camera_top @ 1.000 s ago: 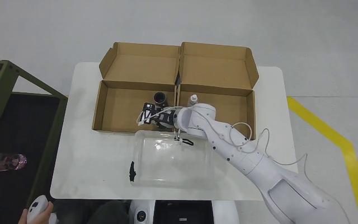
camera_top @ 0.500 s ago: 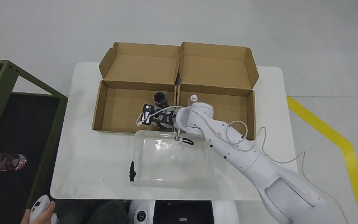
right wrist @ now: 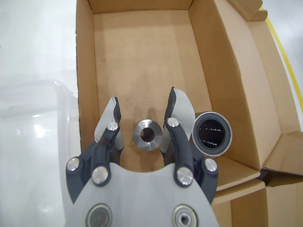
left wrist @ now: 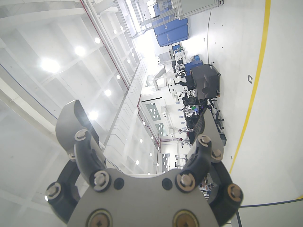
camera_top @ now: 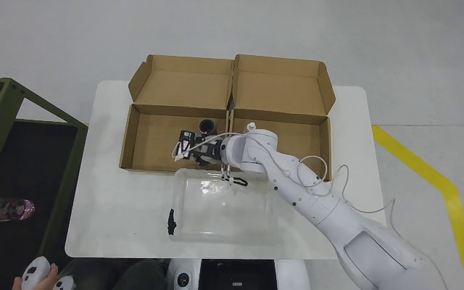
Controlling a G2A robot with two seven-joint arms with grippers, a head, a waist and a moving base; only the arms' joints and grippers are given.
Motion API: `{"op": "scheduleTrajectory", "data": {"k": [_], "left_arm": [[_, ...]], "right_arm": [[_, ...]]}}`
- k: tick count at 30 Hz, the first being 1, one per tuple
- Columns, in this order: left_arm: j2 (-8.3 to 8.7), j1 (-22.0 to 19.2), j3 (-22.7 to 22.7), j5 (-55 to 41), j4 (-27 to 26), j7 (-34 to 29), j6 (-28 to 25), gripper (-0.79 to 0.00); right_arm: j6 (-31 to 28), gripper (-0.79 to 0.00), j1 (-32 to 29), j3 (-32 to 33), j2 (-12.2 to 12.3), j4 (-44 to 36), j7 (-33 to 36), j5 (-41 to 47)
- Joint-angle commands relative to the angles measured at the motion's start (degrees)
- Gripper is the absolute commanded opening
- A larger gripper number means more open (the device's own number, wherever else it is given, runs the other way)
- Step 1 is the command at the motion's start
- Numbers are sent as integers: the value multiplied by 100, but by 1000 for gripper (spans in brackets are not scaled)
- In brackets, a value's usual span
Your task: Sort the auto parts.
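box (right wrist: pixel 146 55) brown | bushing (right wrist: pixel 141 141) silver | filter (right wrist: pixel 211 136) black, white rim | table (right wrist: pixel 35 36) white

Top view: right arm (camera_top: pixel 290 177) covers the ring (right wrist: pixel 147 135) and part of the left box (camera_top: pixel 152 141) floor. White-topped part (camera_top: pixel 250 127) in the right box (camera_top: pixel 304 138) is too small to identify. Same for the black bit (camera_top: pixel 171 221) at the bin (camera_top: pixel 177 196) edge. Right wrist view: right gripper (right wrist: pixel 144 96) finger hides the filter (right wrist: pixel 211 135) side; bin and right box are cut off.

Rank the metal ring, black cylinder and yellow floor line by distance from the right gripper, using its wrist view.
From the right gripper:
1. Metal ring, between its open jaws.
2. Black cylinder, just outside one jaw.
3. Yellow floor line, beyond the box.
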Motion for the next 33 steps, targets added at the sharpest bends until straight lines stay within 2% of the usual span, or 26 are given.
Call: {"op": "scheduleTrajectory", "data": {"k": [1,8,13,17,26,30,33], "left_arm": [[0,0,0,0,0,0,0,0],[0,0,0,0,0,0,0,0],[0,0,0,0,0,0,0,0],[0,0,0,0,0,0,0,0],[0,0,0,0,0,0,0,0],[0,0,0,0,0,0,0,0],[0,0,0,0,0,0,0,0]], "right_arm": [[-35,-400,-40,91,19,-167,-52,38],[-199,-397,-493,627,210,-1071,-181,53],[-490,-360,-959,1050,393,-1806,-71,-68],[-698,-363,-1321,1404,521,-2319,-6,-32],[-1004,-296,-2277,2244,791,-3185,-116,-29],[-1100,-240,-2720,2655,901,-3444,-363,-63],[-1201,-228,-3053,2930,980,-3611,-525,-173]]}}
